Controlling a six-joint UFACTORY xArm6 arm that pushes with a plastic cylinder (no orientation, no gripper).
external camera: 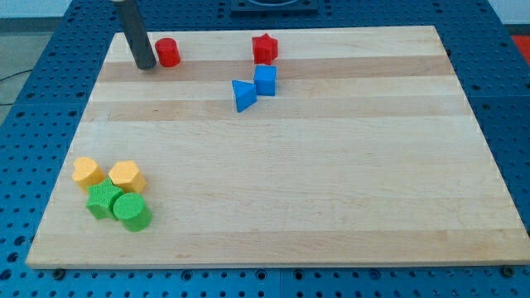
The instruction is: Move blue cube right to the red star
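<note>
One blue cube (265,80) below red star (264,48).

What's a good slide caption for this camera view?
My tip rests beside the red cylinder, far left of the blue cube sitting just below the red star.

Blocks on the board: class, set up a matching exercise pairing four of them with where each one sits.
Column 1:
1. red star
2. blue cube
3. red cylinder
4. green cylinder

Column 2:
A. beside my tip
B. the view's bottom left
C. just below the red star
D. top edge, above the blue cube

Pairs: 1-D, 2-C, 3-A, 4-B
</note>
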